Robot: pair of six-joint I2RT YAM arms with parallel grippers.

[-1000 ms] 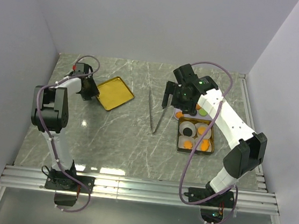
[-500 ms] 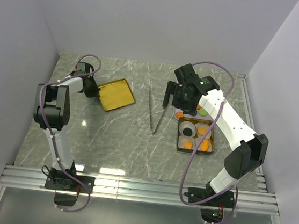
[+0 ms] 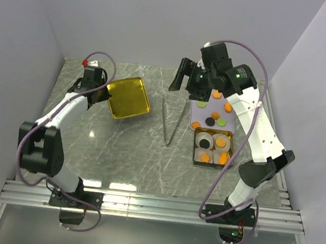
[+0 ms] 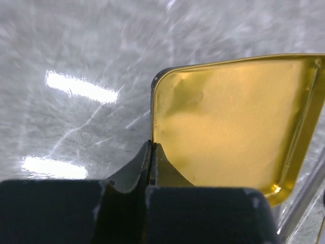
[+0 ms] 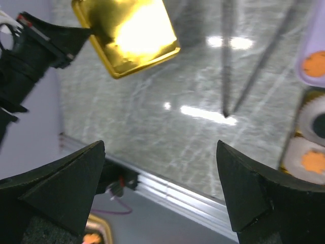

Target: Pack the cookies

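Left jaws were pressed tight on the edge of the gold lid (a thin pinch near its corner), well across the surface from the cookies. Those lay on the lilac tray and in the tin beside it. Right jaws hung spread wide, raised near the tray's far-left corner, apart from them.

Grey marbled table, metal tongs at centre, lilac tray at right, gold tin beside it
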